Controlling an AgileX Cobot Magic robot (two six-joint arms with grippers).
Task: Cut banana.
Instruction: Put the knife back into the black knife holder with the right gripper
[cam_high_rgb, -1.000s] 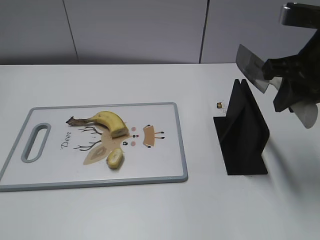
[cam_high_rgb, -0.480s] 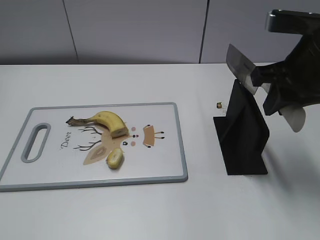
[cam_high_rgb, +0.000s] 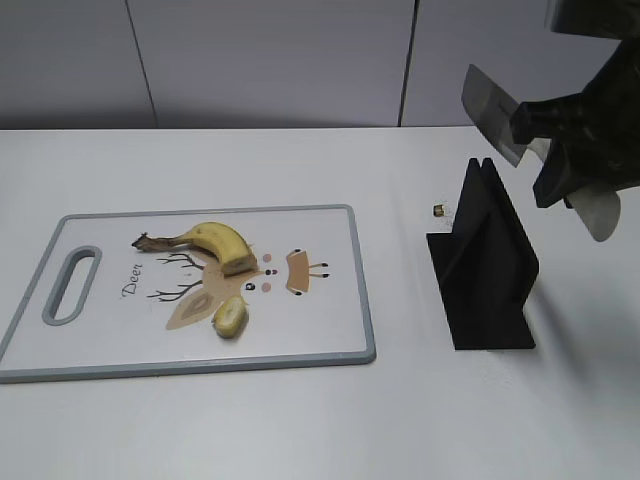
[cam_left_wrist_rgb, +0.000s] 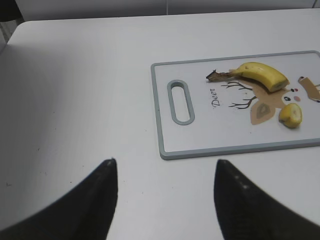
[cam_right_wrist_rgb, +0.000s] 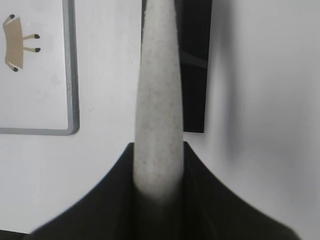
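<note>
On the cutting board (cam_high_rgb: 330, 300), the banana (cam_high_rgb: 215, 243) lies beside one severed piece (cam_high_rgb: 230, 317): one cut looks done. Right end effector (cam_high_rgb: 555, 150) clamps the knife (cam_high_rgb: 495, 115) above the black stand (cam_high_rgb: 485, 265); left end effector (cam_left_wrist_rgb: 165, 195) gapes wide, empty.

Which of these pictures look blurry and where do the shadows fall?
Right wrist view: the knife handle is soft and out of focus, held in the right tool. Left wrist view: the left tool is a dark blur, the banana sharp. Exterior view: the black stand throws a faint shadow rightward on the table.
</note>
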